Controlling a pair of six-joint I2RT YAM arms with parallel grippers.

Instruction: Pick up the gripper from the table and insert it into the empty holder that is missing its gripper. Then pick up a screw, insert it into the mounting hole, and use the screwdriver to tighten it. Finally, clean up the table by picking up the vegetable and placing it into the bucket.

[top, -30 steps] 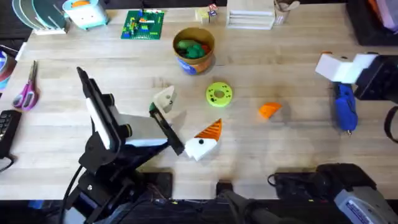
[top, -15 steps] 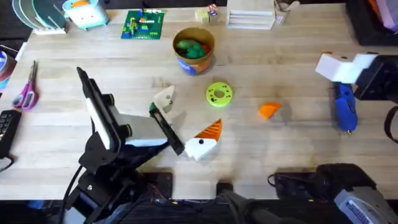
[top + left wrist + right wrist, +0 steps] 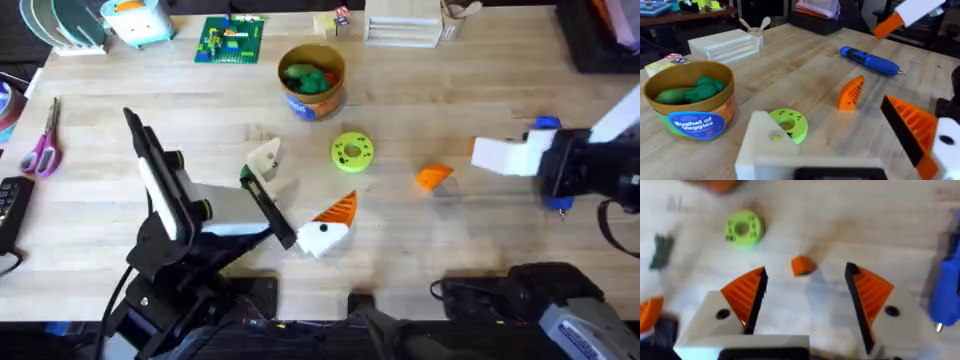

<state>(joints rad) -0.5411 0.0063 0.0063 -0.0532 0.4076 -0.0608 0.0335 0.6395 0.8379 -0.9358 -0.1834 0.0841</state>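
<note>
While left claw idles agape | right claw, spread, has swung toward gripper

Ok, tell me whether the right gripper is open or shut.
Open. In the right wrist view, the right gripper's orange pads stand wide apart, bare table between them.

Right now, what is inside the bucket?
The bucket holds green toy vegetables: a smooth elongated piece and a bumpy, broccoli-like one. The overhead view also shows a small red spot among them. Whatever lies beneath them, and the bucket's floor, is covered.
</note>
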